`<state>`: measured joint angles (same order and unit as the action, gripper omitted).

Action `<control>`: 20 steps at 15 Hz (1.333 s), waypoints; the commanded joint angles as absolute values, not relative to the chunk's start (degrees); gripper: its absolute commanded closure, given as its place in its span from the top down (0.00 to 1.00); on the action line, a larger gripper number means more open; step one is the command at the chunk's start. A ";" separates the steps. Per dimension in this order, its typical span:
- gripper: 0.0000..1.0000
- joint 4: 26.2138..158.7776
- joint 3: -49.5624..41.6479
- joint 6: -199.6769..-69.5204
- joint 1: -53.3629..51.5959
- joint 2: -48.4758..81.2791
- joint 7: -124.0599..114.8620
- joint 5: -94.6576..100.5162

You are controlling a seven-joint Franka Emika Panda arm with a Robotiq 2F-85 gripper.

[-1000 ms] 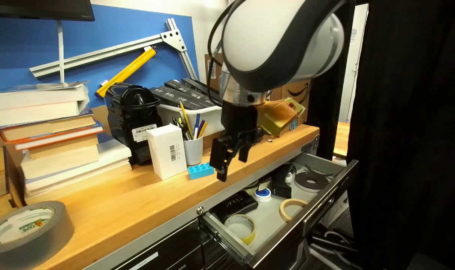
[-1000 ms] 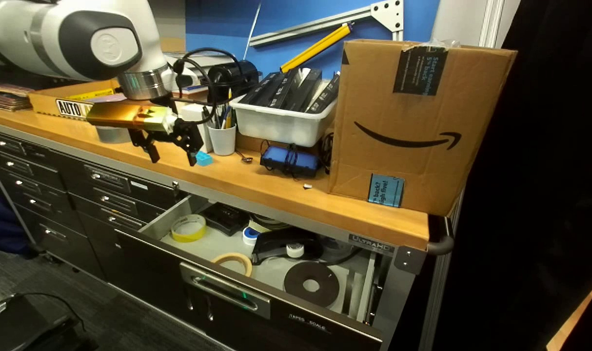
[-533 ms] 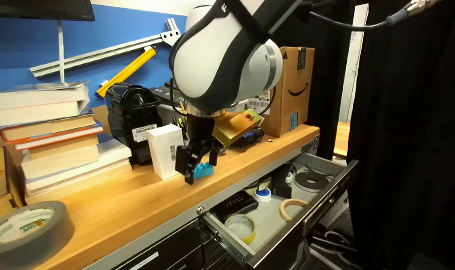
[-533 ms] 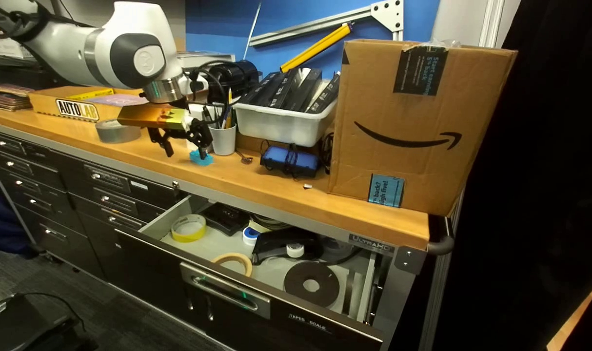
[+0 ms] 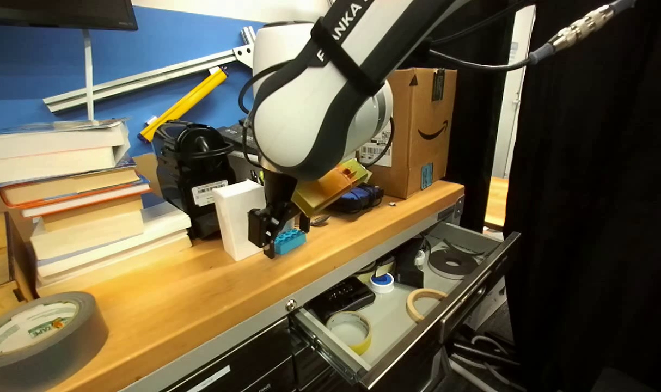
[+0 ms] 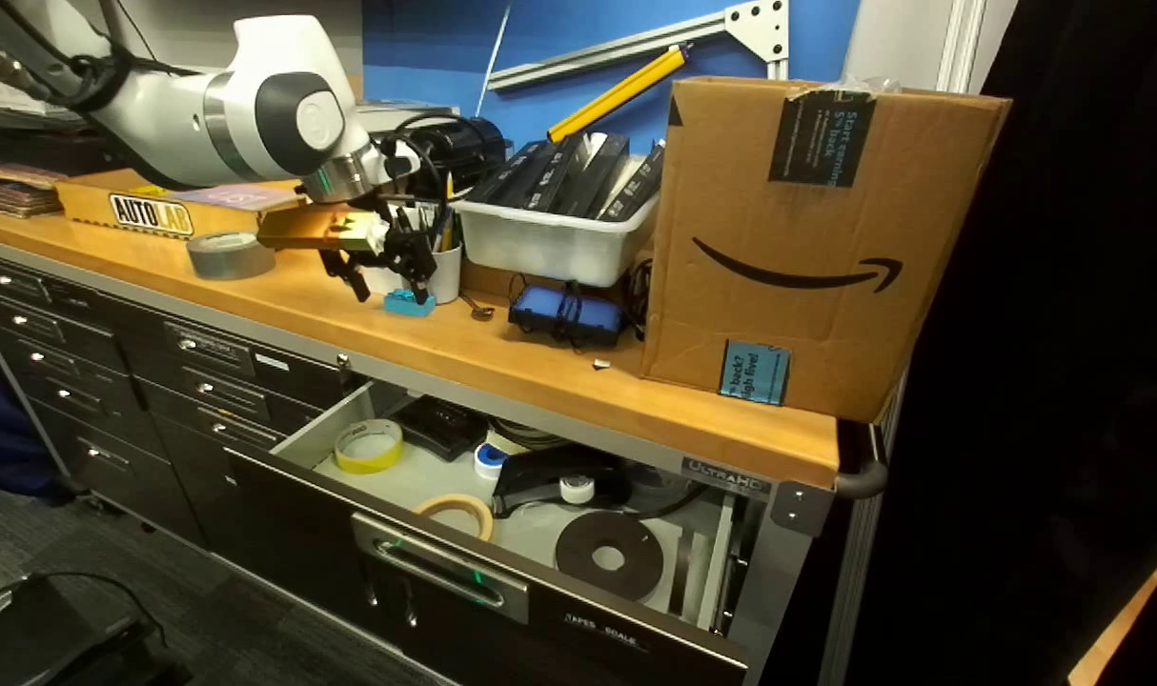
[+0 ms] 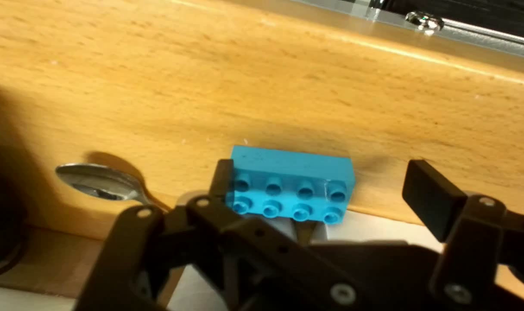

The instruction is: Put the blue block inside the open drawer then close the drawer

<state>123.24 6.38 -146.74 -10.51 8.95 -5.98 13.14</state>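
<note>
Only the wrist view clearly showed all eight studs of the light-blue plastic block (image 7: 292,181), which lay on the pale wooden benchtop (image 7: 266,95) near a silver metal spoon (image 7: 100,177). The black two-fingered gripper (image 7: 326,185) had its jaws spread wide about the block, with nothing gripped: one finger overlapped an end, the opposite one stood apart. Both exterior views showed the grey metal drawer (image 5: 390,313) pulled out, a yellow ring of tape (image 6: 369,465) inside. Whether the nearer finger touched the block could not be told; in an exterior view the gripper partly hid a white cup of pens (image 6: 449,276). Compared with half a second earlier, the block lay slightly turned and farther from the bench's front edge, the gripper shifted likewise.
</note>
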 commanded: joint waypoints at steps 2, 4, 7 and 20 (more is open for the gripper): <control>1.00 120.64 5.87 -147.16 -10.52 11.10 -8.18 13.93; 1.00 119.97 5.62 -147.00 -10.55 11.55 -8.61 14.11; 1.00 118.93 5.01 -147.14 -10.61 12.34 -9.51 14.58; 0.46 128.00 4.78 -138.39 -8.46 3.38 -4.94 10.18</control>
